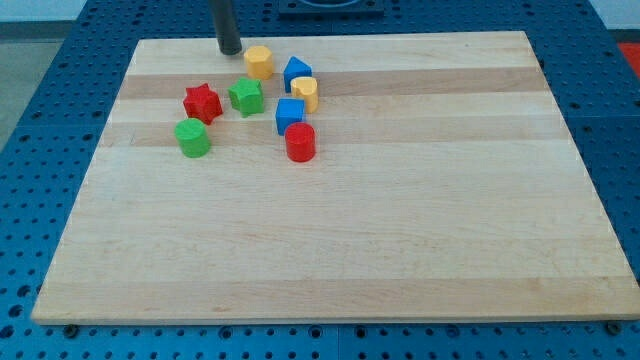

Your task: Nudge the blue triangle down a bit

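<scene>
1. A lab or robotics test bench is showing here: a pale wooden tabletop (340, 230) is lying on a blue perforated metal base (30, 170) dotted with a regular grid of mounting holes.
2. Small coloured plastic blocks (247, 96) are sitting on the wood like test pieces.
3. A dark rod is reaching down, my tip (231, 50) resting near the view's top.

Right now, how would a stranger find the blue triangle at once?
Look at the block cluster near the wooden board's top left. The blue triangle is the upper of two blue blocks, right of the yellow hexagon; the blue cube sits lower.
</scene>
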`<action>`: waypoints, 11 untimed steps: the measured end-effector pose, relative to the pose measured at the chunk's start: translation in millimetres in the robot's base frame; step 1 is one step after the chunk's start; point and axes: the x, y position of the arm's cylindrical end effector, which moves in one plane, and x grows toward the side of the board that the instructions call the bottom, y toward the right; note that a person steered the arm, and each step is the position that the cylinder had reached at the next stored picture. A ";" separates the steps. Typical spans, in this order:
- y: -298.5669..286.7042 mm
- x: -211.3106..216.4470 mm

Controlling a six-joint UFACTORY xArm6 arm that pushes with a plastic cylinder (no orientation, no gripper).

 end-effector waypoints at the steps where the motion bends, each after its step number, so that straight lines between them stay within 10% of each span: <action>1: 39.1 -1.0; 11: 101.9 59.1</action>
